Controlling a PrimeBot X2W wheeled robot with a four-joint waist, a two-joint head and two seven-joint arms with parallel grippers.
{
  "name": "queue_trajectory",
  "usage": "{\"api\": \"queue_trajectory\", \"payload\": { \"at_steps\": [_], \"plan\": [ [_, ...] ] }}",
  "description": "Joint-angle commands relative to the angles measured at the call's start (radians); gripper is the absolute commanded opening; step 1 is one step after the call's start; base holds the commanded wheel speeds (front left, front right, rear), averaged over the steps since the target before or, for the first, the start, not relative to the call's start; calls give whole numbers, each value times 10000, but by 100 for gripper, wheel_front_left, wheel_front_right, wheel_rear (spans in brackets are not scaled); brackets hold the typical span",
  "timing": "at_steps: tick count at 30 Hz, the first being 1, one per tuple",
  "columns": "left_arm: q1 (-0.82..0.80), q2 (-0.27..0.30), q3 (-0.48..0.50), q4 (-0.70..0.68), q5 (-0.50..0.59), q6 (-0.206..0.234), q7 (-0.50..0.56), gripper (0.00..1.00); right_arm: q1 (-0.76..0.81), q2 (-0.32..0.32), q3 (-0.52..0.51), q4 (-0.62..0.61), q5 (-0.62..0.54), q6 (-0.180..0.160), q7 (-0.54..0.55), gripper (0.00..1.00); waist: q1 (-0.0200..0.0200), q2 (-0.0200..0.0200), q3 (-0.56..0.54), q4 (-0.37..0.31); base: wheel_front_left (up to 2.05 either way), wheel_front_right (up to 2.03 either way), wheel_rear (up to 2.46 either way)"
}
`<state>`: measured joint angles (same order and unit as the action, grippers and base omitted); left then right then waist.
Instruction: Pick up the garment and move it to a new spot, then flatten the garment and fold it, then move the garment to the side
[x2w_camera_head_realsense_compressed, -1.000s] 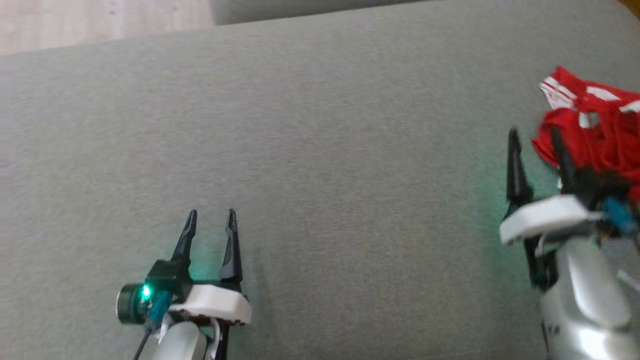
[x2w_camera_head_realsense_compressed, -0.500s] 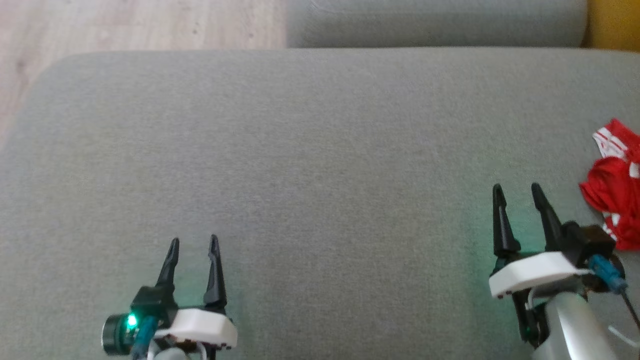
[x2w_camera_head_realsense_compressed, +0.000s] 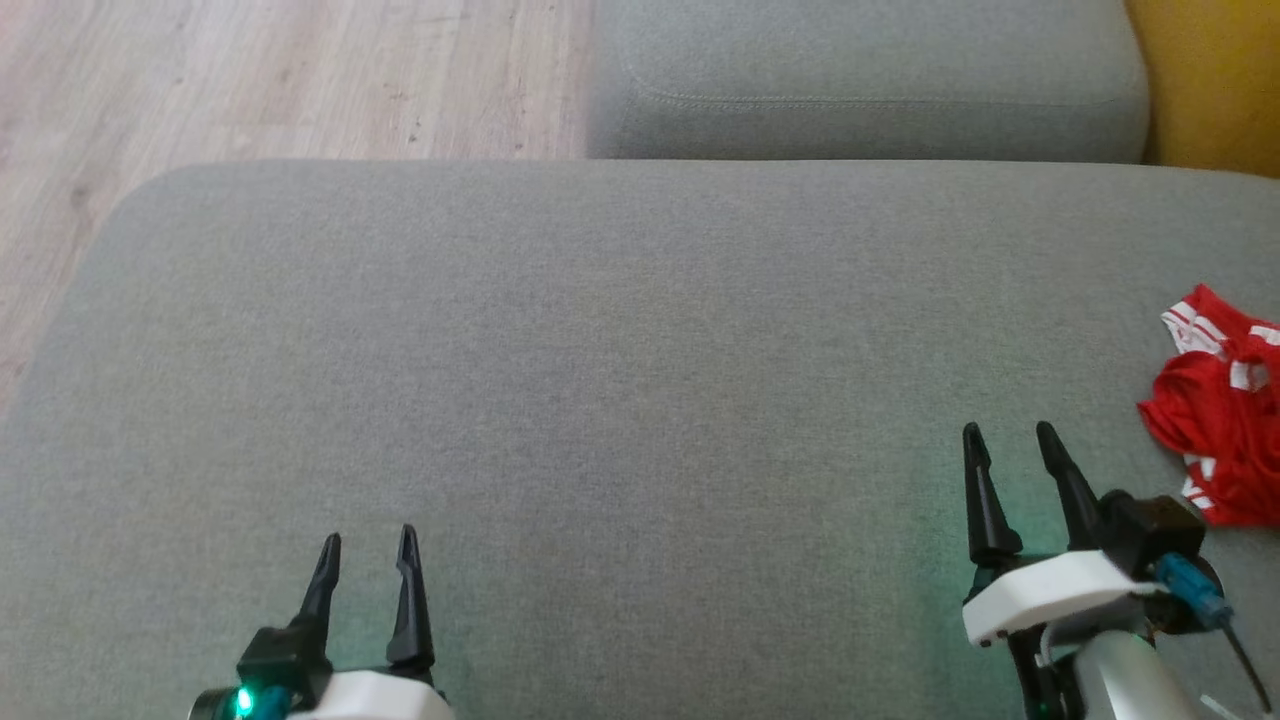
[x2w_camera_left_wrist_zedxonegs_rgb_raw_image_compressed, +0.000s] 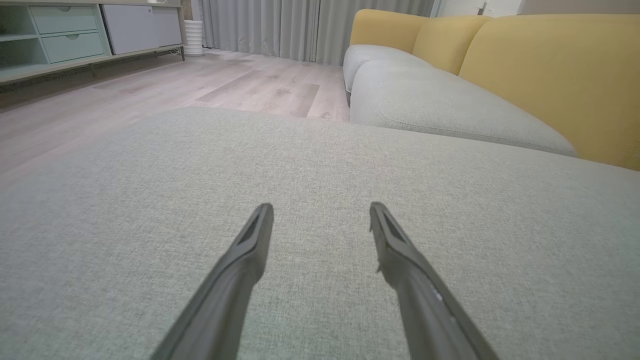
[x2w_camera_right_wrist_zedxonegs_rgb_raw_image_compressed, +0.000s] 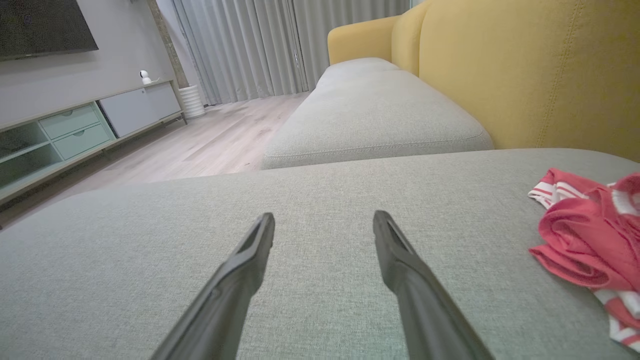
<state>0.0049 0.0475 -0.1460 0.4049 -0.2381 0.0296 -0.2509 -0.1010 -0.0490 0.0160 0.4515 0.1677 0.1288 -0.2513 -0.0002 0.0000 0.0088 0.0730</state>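
Head view: garment (x2w_camera_head_realsense_compressed: 1215, 425) on grey cushion (x2w_camera_head_realsense_compressed: 600, 350), wood floor (x2w_camera_head_realsense_compressed: 250, 80).

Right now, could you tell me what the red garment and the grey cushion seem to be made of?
Red garment: soft knit fabric, likely jersey, matte; it crumples in loose folds. Grey cushion: woven upholstery, matte; a fine heathered weave shows.

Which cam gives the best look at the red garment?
Right wrist view: the garment is close, folds and striped trim clear, though cut at the edge. Head view has it small at the right edge. Left wrist view faces the grey cushion.
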Motion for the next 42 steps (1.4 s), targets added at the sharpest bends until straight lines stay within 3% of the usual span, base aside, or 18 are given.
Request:
{"api": "queue_trajectory", "payload": {
  "at_steps": [1, 3, 4, 9, 42],
  "plan": [
    [-210, 28, 416, -330, -109, -86, -109, 100, -148, -13, 279, -247, 80, 19, -104, 100, 2, 0, -39, -67, 0, 0, 0],
    [-188, 28, 426, -291, -306, -239, -109, 100, -140, -13, 295, -242, 99, 19, -104, 100, 2, 0, -53, -99, 0, 0, 0],
    [37, 2, 102, 17, -332, -230, 0, 0, 94, 2, 50, 38, 23, 0, 0, 0, 2, 0, -58, -102, 0, 0, 0],
    [198, -7, 109, 613, -420, -228, 58, 0, 339, 21, 42, 670, 97, 0, 50, 0, 2, 0, -66, -113, 0, 0, 0],
    [-150, 2, 764, 26, -3946, -593, 1005, 0, 240, 12, -308, -66, 3895, 5, 999, 0, 2, 0, -64, -276, 0, 0, 0]
  ]
}}
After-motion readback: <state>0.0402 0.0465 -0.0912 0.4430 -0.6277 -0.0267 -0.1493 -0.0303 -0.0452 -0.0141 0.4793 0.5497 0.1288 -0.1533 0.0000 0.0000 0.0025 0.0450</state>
